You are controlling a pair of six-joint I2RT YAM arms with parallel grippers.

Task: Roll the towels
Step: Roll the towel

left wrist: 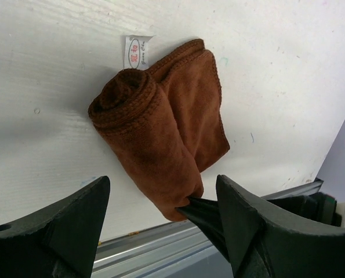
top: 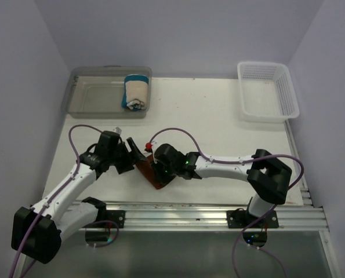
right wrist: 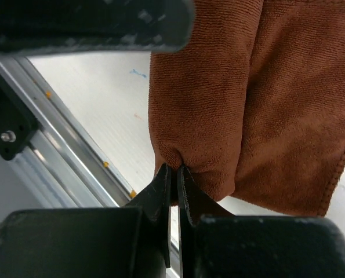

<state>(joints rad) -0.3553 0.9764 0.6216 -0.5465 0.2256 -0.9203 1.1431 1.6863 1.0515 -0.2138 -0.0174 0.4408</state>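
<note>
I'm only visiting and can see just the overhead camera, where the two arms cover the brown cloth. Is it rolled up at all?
Observer: Partly. The left wrist camera shows the rust-brown towel rolled into a tube along one side, with a flatter layer lying beside it.
Operator: Is anything holding it?
Observer: Yes. The right gripper is shut on the tube's near end, pinching a small fold of cloth.
Operator: And the other claw?
Observer: The left gripper is open. Its fingers stand on either side of the towel and seem not to touch it.
</note>
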